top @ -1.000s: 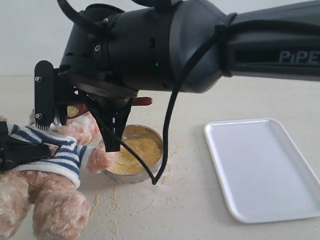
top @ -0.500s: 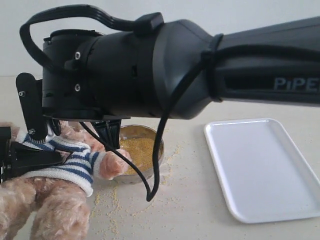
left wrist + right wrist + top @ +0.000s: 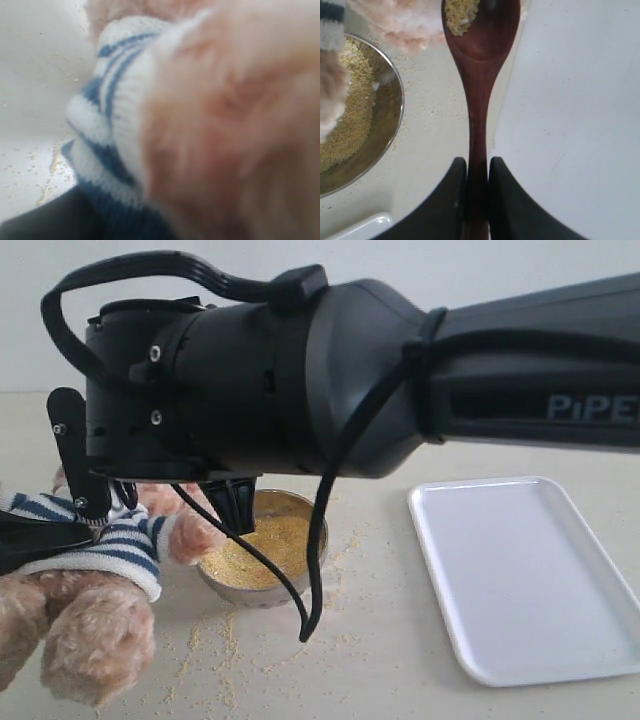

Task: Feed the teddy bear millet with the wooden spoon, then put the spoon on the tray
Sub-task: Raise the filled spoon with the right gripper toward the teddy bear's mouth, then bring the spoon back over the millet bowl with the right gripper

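The teddy bear (image 3: 110, 550) lies at the left in its striped shirt, one paw by the steel bowl (image 3: 300, 575) of millet (image 3: 265, 545). My left gripper (image 3: 35, 540) is clamped on the bear's shirt. In the left wrist view, fur and stripes (image 3: 115, 100) fill the picture. My right gripper (image 3: 477, 162) is shut on the wooden spoon's handle (image 3: 477, 125). The spoon bowl (image 3: 485, 35) carries a little millet (image 3: 460, 15) and sits next to bear fur (image 3: 405, 25). In the exterior view my right arm (image 3: 300, 370) hides the spoon. The tray (image 3: 530, 575) lies at the right.
Loose grains (image 3: 220, 640) are scattered on the table around the bowl and in front of the bear. The right arm's black cable (image 3: 315, 570) hangs down beside the bowl. Bare table lies between bowl and tray.
My right wrist has swung left and turned, so the spoon that showed a second ago is now hidden behind it. The bear has shifted up and left in my left gripper.
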